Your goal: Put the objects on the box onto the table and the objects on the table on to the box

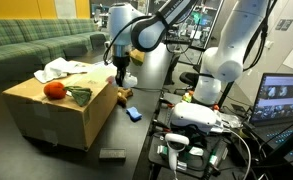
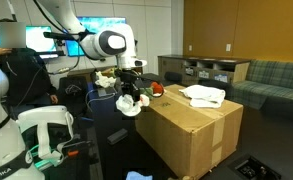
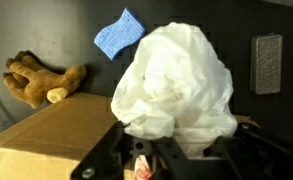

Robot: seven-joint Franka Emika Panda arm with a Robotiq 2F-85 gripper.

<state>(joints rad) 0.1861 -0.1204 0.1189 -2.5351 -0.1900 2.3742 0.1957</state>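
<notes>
White plastic bag (image 3: 176,85) fills the wrist view, hiding the fingertips; gripper (image 1: 120,74) pinched closed on it. Box (image 3: 46,135) corner at seven o'clock, cut off.

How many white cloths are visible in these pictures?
1. A white plastic bag is held in the pincer beside the box; the white cloth lies on the box top. More may be hidden.
</notes>
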